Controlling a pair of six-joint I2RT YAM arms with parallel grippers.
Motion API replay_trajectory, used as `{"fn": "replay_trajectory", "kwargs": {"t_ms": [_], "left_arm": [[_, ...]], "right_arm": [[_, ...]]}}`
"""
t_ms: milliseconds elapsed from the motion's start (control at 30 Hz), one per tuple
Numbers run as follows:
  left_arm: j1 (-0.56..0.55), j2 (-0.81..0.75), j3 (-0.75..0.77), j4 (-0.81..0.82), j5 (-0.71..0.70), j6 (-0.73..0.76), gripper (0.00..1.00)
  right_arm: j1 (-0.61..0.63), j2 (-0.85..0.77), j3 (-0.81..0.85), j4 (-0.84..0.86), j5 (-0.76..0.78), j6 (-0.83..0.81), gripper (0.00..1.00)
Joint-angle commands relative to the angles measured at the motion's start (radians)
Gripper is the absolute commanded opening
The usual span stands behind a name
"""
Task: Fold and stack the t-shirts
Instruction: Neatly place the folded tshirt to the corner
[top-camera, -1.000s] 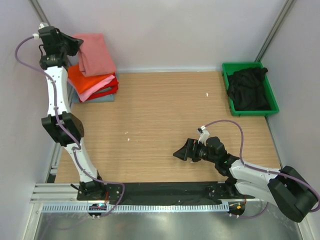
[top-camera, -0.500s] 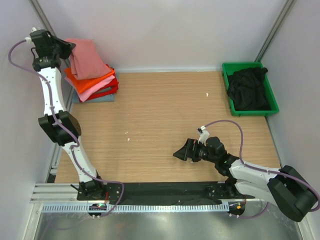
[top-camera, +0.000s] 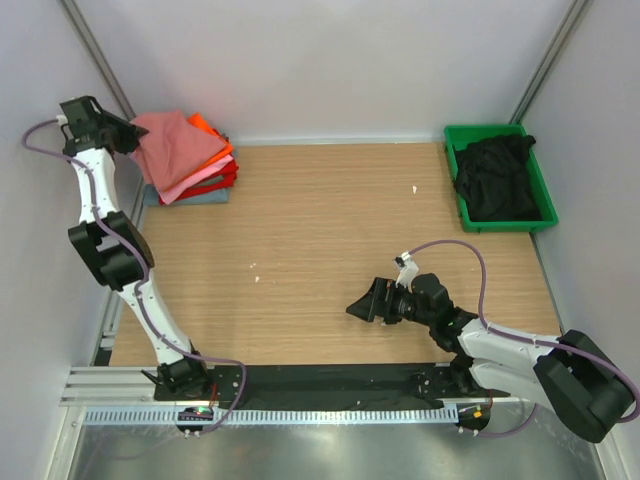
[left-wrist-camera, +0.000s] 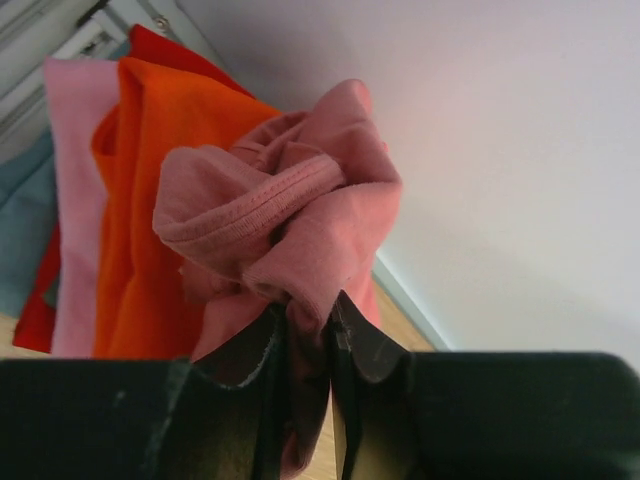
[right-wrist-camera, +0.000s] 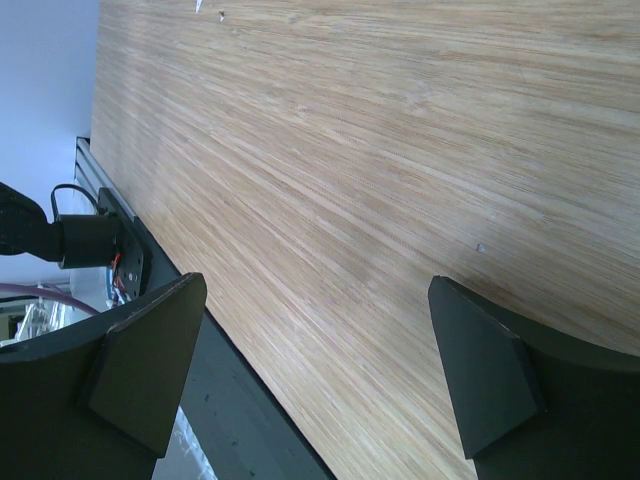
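A stack of folded t-shirts (top-camera: 200, 172), orange, pink, red and grey-blue, lies at the far left of the table. My left gripper (top-camera: 122, 135) is starting to open on the salmon-red t-shirt (top-camera: 175, 145), which drapes over the stack's top. In the left wrist view the salmon-red t-shirt (left-wrist-camera: 290, 220) bunches between my fingers (left-wrist-camera: 365, 345), with the orange t-shirt (left-wrist-camera: 130, 200) below it. A black t-shirt (top-camera: 495, 175) lies crumpled in the green bin (top-camera: 546, 200). My right gripper (top-camera: 362, 302) is open and empty, low over the table's near middle.
The green bin stands at the far right against the wall. A white wall runs close behind the stack. A black strip and a metal rail (top-camera: 300, 385) line the table's near edge. Small white specks (top-camera: 414, 188) lie on the wood.
My left gripper has moved down with the salmon-red t-shirt, which now lies lower across the stack. The right arm has not moved.
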Motion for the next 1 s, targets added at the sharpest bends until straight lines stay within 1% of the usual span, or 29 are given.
{"fn": "replay_trajectory", "kwargs": {"t_ms": [0, 200, 267, 300, 333, 367, 400, 433, 467, 533, 600, 667, 700, 767, 800, 900, 933, 967], "left_arm": [[0.018, 0.037, 0.049, 0.015, 0.049, 0.060, 0.22], [0.026, 0.148, 0.142, 0.033, 0.089, 0.109, 0.22], [0.027, 0.183, 0.157, 0.035, 0.077, 0.110, 0.24], [0.029, 0.195, 0.164, 0.026, 0.077, 0.107, 0.28], [0.032, 0.207, 0.183, 0.017, 0.077, 0.109, 0.40], [0.030, 0.220, 0.189, 0.007, 0.071, 0.110, 0.46], [0.030, 0.235, 0.195, -0.029, 0.054, 0.115, 0.50], [0.032, 0.238, 0.203, -0.057, 0.028, 0.126, 0.52], [0.030, 0.240, 0.207, -0.086, -0.049, 0.130, 0.54], [0.030, 0.238, 0.229, -0.190, -0.145, 0.142, 0.59], [0.030, 0.229, 0.238, -0.273, -0.277, 0.150, 0.61], [0.032, 0.200, 0.231, -0.308, -0.358, 0.153, 0.61], [0.032, 0.189, 0.229, -0.340, -0.432, 0.153, 0.61], [0.030, 0.152, 0.211, -0.350, -0.480, 0.146, 0.62], [0.030, 0.145, 0.211, -0.373, -0.547, 0.133, 0.62], [0.036, 0.111, 0.208, -0.396, -0.590, 0.101, 0.64], [0.041, 0.106, 0.204, -0.396, -0.592, 0.100, 0.74], [0.043, 0.097, 0.203, -0.396, -0.587, 0.098, 0.75]], "right_arm": [[0.004, 0.003, 0.016, 0.057, -0.003, -0.006, 1.00], [0.004, 0.005, 0.016, 0.057, -0.006, -0.004, 1.00], [0.006, 0.009, 0.018, 0.059, -0.008, -0.006, 1.00], [0.004, 0.011, 0.019, 0.062, -0.008, -0.006, 1.00], [0.004, 0.014, 0.019, 0.060, -0.009, -0.006, 1.00], [0.004, 0.016, 0.021, 0.062, -0.011, -0.007, 1.00], [0.004, 0.017, 0.021, 0.062, -0.011, -0.009, 1.00], [0.004, 0.017, 0.022, 0.063, -0.011, -0.007, 1.00], [0.004, 0.017, 0.022, 0.062, -0.011, -0.009, 1.00], [0.004, 0.017, 0.021, 0.063, -0.011, -0.007, 1.00], [0.004, 0.017, 0.022, 0.064, -0.011, -0.009, 1.00], [0.004, 0.019, 0.022, 0.064, -0.012, -0.009, 1.00], [0.004, 0.019, 0.022, 0.062, -0.012, -0.009, 1.00], [0.004, 0.019, 0.022, 0.064, -0.011, -0.007, 1.00], [0.004, 0.016, 0.022, 0.064, -0.011, -0.007, 1.00], [0.004, 0.016, 0.021, 0.064, -0.009, -0.007, 1.00], [0.004, 0.014, 0.021, 0.064, -0.009, -0.007, 1.00], [0.004, 0.013, 0.019, 0.064, -0.009, -0.007, 1.00]]}}
